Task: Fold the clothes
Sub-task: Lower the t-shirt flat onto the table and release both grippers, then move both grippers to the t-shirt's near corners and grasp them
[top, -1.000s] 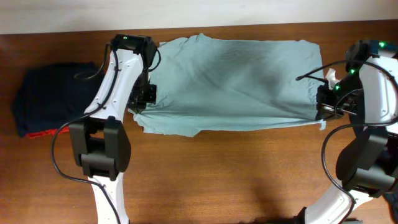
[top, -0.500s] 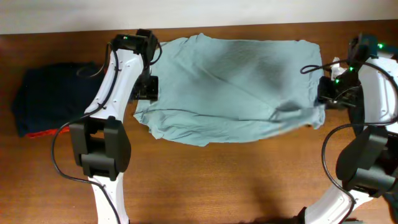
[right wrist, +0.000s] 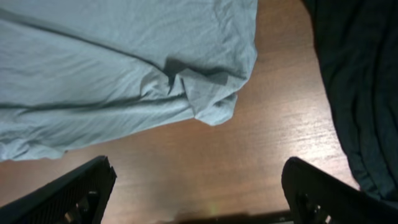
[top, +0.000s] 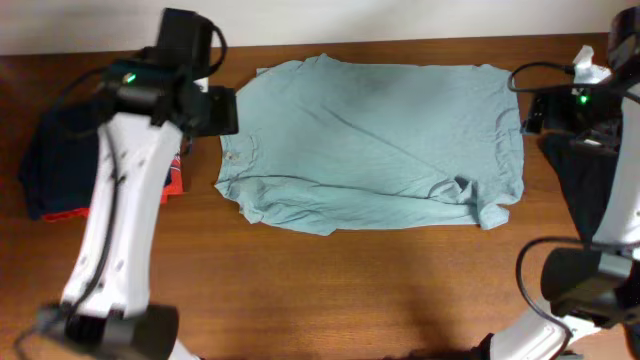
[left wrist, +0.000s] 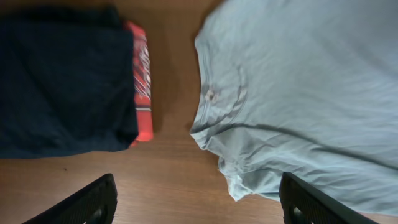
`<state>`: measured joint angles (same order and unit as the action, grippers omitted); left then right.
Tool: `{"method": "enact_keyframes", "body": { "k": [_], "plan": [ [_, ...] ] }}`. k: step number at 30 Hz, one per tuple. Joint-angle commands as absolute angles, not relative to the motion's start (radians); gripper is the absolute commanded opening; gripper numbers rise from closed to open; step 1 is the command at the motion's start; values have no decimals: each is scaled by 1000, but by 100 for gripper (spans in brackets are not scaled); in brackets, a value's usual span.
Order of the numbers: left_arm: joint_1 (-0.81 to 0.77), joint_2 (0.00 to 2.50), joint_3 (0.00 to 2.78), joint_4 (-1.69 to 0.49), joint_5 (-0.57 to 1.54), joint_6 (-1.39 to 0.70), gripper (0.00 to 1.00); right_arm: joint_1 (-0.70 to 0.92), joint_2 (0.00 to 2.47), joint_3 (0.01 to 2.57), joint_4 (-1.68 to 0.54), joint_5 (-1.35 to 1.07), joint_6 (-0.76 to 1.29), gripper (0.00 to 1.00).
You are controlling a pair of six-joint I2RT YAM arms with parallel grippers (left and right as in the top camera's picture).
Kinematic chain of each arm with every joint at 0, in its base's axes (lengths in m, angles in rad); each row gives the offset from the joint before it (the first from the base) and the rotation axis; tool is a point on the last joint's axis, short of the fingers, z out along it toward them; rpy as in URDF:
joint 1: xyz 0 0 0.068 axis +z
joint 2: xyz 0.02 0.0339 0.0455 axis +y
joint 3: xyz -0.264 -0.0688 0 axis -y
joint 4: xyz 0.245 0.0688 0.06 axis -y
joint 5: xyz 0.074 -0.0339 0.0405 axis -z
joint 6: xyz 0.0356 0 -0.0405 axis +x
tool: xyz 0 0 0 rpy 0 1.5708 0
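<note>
Pale T-shirt (top: pixel 370 140): flat on table (top: pixel 330 290), ahead of the wide-open, empty left gripper (left wrist: pixel 196 202) and right gripper (right wrist: pixel 199 193); hazard: rumpled corner (right wrist: pixel 208 99) just ahead of right jaws may drag crooked, skewing the fold.

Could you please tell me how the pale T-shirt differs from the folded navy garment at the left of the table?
The pale T-shirt is light grey-blue, while the navy garment is very dark. The pale T-shirt lies spread out and wrinkled, with one corner bunched. The navy garment is folded into a compact pile, with a red garment showing at its edge. The pale T-shirt also covers far more of the table. Both are soft clothes resting on the wood.
</note>
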<state>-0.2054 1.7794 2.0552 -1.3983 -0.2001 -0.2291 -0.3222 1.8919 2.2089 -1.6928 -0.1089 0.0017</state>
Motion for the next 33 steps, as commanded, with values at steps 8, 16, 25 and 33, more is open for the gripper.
{"method": "enact_keyframes", "body": {
  "k": [8,16,25,33],
  "plan": [
    [-212,1621,2056,-1540,-199,-318,83,-327,1540,2130,-1699,-99,62,99],
    [-277,1621,1860,-1511,-170,-405,83,-327,1404,1799,-1682,-99,68,99],
    [-297,1621,1396,-1217,-88,-486,77,-328,1414,1478,-1472,-100,69,99],
    [-297,1621,1152,-978,16,-512,64,-328,1415,1279,-1311,-100,68,99]
  ]
}}
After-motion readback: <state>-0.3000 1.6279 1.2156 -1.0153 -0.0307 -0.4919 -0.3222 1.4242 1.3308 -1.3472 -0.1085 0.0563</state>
